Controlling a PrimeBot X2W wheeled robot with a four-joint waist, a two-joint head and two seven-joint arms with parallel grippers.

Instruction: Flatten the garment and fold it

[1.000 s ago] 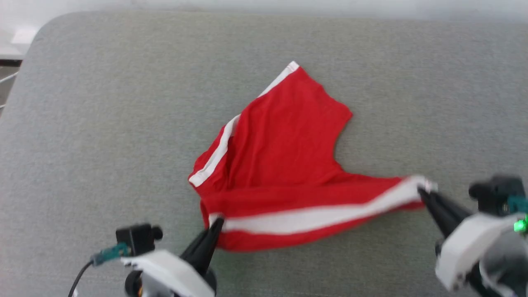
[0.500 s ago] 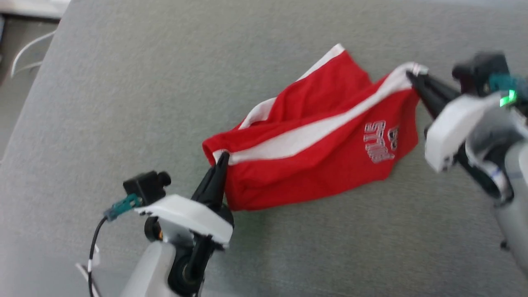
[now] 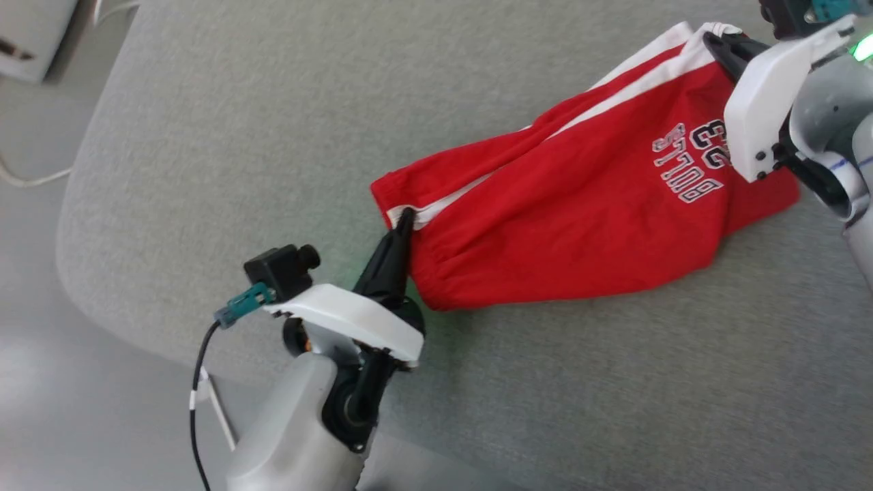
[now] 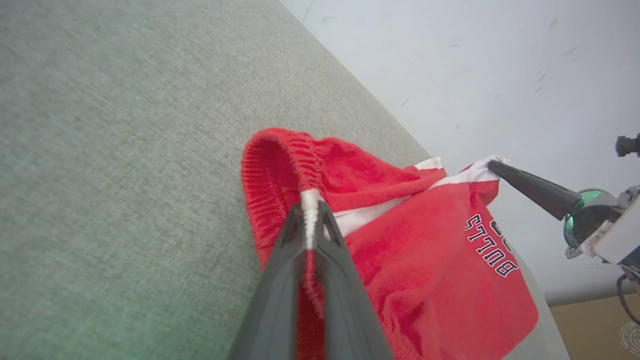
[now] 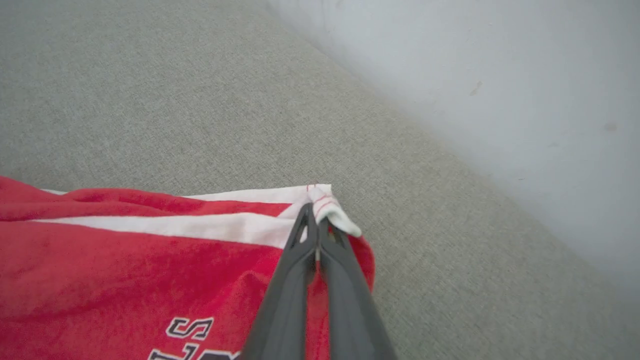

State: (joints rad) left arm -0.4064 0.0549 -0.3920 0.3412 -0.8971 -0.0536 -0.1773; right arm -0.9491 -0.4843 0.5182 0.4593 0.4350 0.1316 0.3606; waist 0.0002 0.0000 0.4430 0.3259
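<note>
Nearest the head camera, the left gripper [image 3: 406, 218] has its two dark fingers pressed together on the elastic waistband of the garment [image 3: 580, 204], right where a white side stripe meets the gathered red hem. The left wrist view shows this pinch close up: a ribbed white strip is squeezed between the fingers [image 4: 280, 270], with the red waistband looping up and over beside them. On that arm sits one small black camera [image 3: 281, 267] with a teal plug and a black cable.

There is one garment, a pair of red shorts. It is stretched slantwise between the two grippers, with its lower edge lying on the grey fabric cushion [image 3: 204, 136]. The white, dark-outlined print [image 3: 690, 164] reads "BULLS" with "23" beside it, upside down from the head. In the left wrist view "BULLS" [image 4: 491, 245] is legible. In the right wrist view an "S" and the tops of other letters show at the bottom edge.

Farther off, the right gripper [image 3: 715, 37] is clamped on the white-trimmed leg corner. Its fingers [image 5: 295, 280] are closed, with a small white fold poking out past the tips. Two white bands run from that corner toward the waistband. A green light [image 3: 863, 48] glows on the right wrist.

Beyond the cushion's far edge is a pale wall [image 5: 500, 75].
</note>
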